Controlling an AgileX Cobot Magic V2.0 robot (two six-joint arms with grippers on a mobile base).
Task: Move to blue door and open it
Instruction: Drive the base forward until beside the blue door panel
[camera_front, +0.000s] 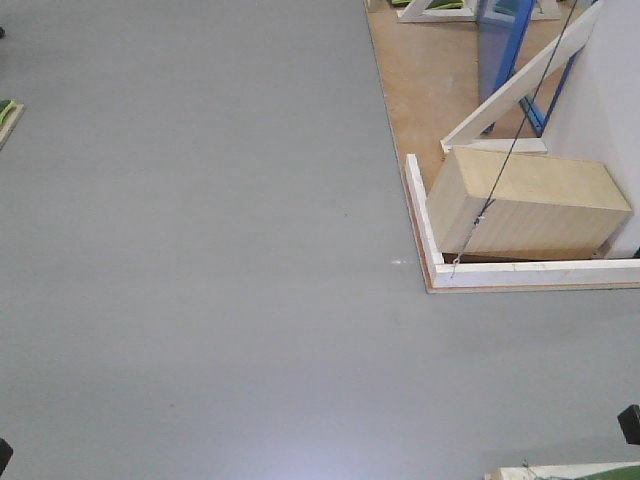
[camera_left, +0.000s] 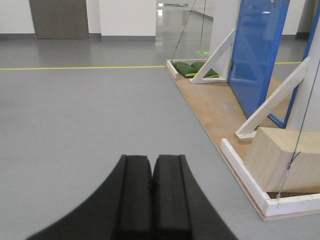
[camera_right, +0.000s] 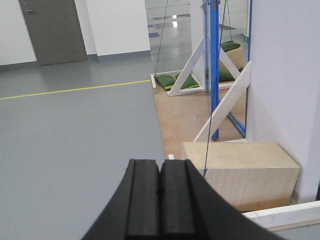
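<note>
The blue door (camera_left: 260, 50) stands upright on a wooden platform (camera_left: 215, 112), far ahead and to the right of both arms. The front view catches only its lower part (camera_front: 500, 45) at the top edge. In the right wrist view the blue door (camera_right: 214, 65) appears nearly edge-on beside a white wall panel (camera_right: 282, 75). My left gripper (camera_left: 152, 162) is shut with nothing in it, hovering over grey floor. My right gripper (camera_right: 160, 167) is also shut and empty, well short of the platform.
A pale wooden box (camera_front: 525, 205) sits at the platform's near corner inside a white border (camera_front: 425, 220), with a thin cable (camera_front: 510, 150) rising from it. White diagonal braces (camera_left: 272, 102) prop the panels. Green sandbags (camera_left: 192, 68) lie at the far end. Grey floor (camera_front: 200, 250) spreads left.
</note>
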